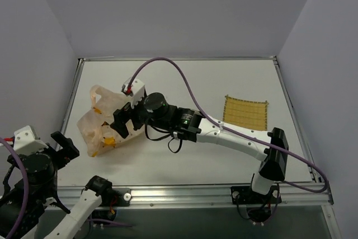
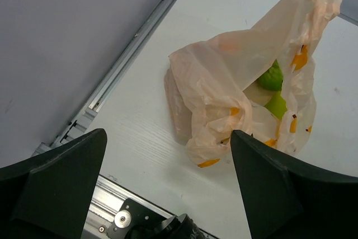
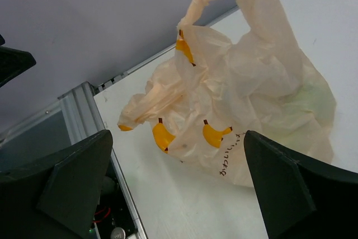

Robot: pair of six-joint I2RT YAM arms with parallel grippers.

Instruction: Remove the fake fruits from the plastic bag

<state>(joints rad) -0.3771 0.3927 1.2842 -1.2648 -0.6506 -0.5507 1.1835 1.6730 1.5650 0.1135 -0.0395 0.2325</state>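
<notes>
A square yellow woven mat (image 1: 245,112) lies flat toward the right side of the white table (image 1: 184,82), which is edged by a metal rail (image 1: 179,59) below pale grey walls (image 1: 179,9).

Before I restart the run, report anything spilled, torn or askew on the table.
Nothing stands out. The plastic bag is slumped and crumpled, with no visible tear; green fake fruits show inside it, none spilled.
</notes>
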